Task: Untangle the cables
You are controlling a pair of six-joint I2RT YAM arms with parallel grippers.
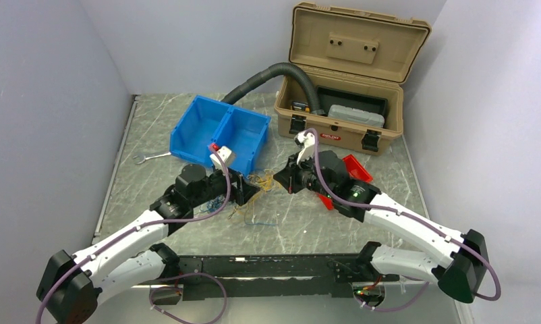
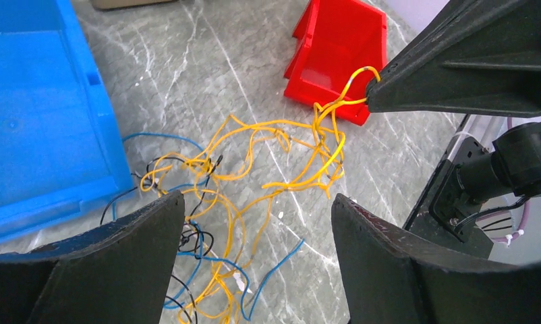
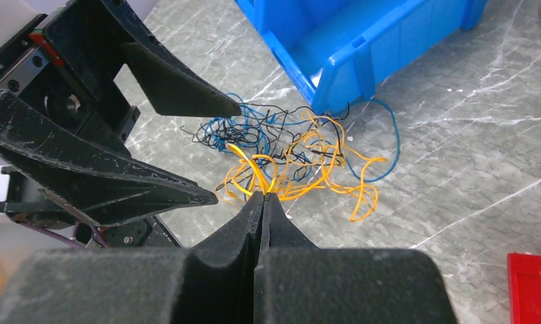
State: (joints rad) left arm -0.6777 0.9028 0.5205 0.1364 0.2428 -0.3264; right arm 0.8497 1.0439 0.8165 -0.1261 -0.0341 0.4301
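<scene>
1. Two hands face each other tip to tip over the grey marbled worktop (image 1: pixel 308 229). The loose tangle of hair-thin yellow, blue and black cables (image 1: pixel 254 199) lies on it right between them, just in front of the blue plastic two-compartment bin (image 1: pixel 220 131).
2. The right hand (image 3: pixel 264 197) is pinched fully closed on a yellow strand at its own edge of the tangle. The left wrist view shows that strand looping out of its tip.
3. The left hand (image 2: pixel 254 202) stands wide open with nothing in it. Its two fingers (image 2: pixel 139 243) straddle the dark end of the clump, where black and blue strands knot with the yellow.
4. From the pinched point the yellow strands run across toward the left hand, so the long axis of the bundle follows the line joining the two hands. One blue strand trails off toward the near edge.
5. The left hand is nearer the black-and-blue knot, which lies below and between its fingers. The right hand is nearer the yellow loops and the small red plastic bin (image 2: pixel 335 54) beside it.
6. Judged from this, the coming move turns on the left hand dropping straight down and closing on the dark strands, so the two grips can draw apart along that line.
</scene>
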